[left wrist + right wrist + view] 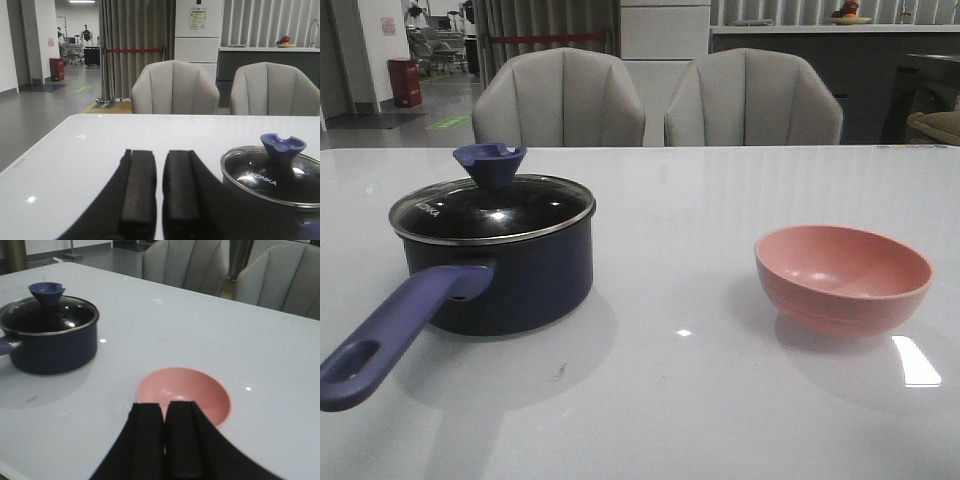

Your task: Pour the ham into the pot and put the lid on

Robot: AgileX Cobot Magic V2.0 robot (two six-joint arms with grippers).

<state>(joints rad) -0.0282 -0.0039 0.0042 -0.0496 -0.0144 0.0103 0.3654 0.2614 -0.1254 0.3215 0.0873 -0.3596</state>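
The dark navy pot (525, 275) stands on the left of the table, its long blue-purple handle (390, 335) pointing toward the front. The glass lid (490, 208) with its blue knob (490, 163) sits on the pot. No ham shows in any view. The pink bowl (843, 277) on the right looks empty. My left gripper (160, 152) is shut and empty, hovering beside the lidded pot (272, 175). My right gripper (165, 404) is shut and empty, just short of the pink bowl (192, 390), with the pot (55, 347) further off. Neither gripper shows in the front view.
The white table (670, 400) is glossy with light glare. Two grey chairs (560, 100) stand behind its far edge. A cabinet and a counter lie further back.
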